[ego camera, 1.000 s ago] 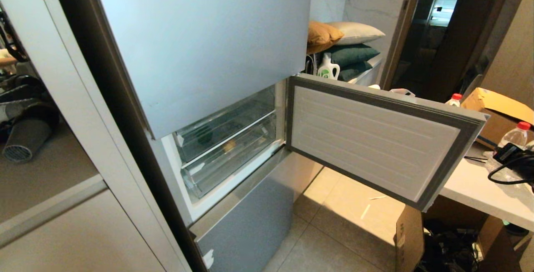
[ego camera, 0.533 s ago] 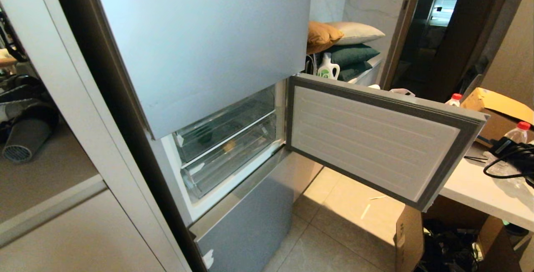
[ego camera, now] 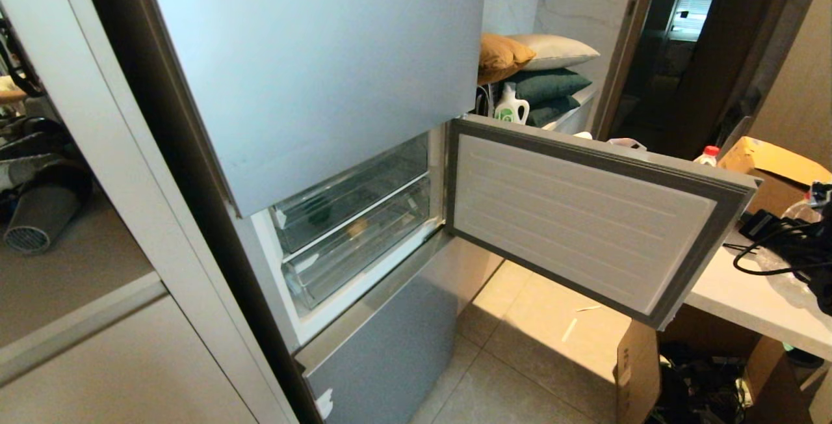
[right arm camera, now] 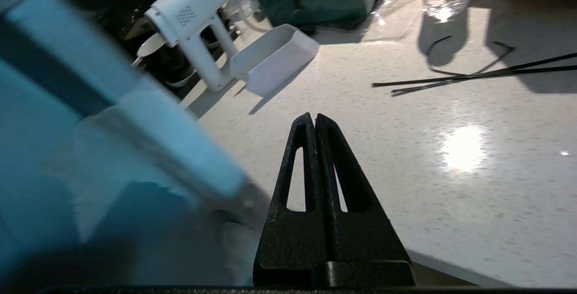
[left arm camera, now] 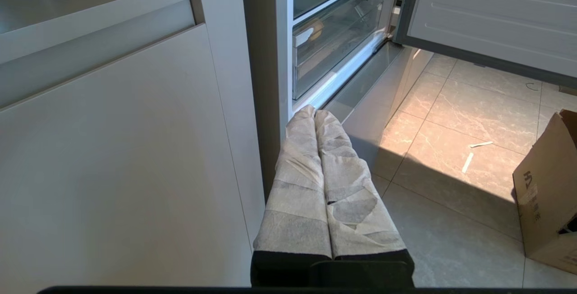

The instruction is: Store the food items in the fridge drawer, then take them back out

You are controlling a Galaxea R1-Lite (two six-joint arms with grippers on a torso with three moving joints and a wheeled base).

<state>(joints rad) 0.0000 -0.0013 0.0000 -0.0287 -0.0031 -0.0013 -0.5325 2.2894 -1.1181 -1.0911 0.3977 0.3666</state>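
Creeping leftward along the white counter [ego camera: 734, 294], the black right gripper [right arm camera: 314, 120] – fingers shut, empty – nears the open silver-blue fridge door [ego camera: 585, 219] and risks clipping it; food stays in clear drawers [ego camera: 357, 242].

The fridge door [ego camera: 312, 66] is silver-blue. The pillows [ego camera: 533, 66] are yellow, cream and dark green. The counter [right arm camera: 405, 149] is white with specks.

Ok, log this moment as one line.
fridge door: open | drawers: closed | right gripper: shut, empty, over counter | left gripper: shut, parked low
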